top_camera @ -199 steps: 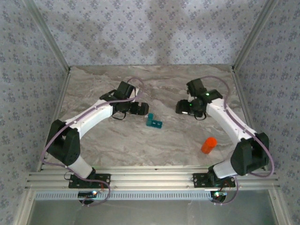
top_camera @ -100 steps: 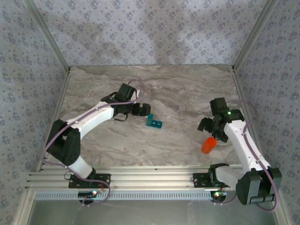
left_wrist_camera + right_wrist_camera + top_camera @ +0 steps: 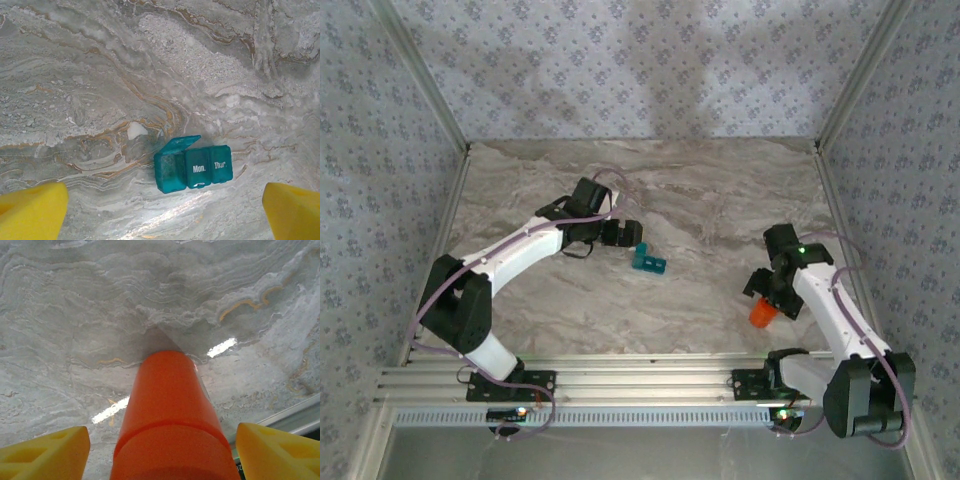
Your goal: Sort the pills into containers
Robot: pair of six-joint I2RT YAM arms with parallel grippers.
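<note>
table: glossy marbled stone look | pill box: teal smooth plastic | bottle: orange matt plastic

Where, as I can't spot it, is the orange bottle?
Top view: the orange bottle stands near the table's right front edge, between the fingers of the right gripper, right of the teal pill box.
</note>
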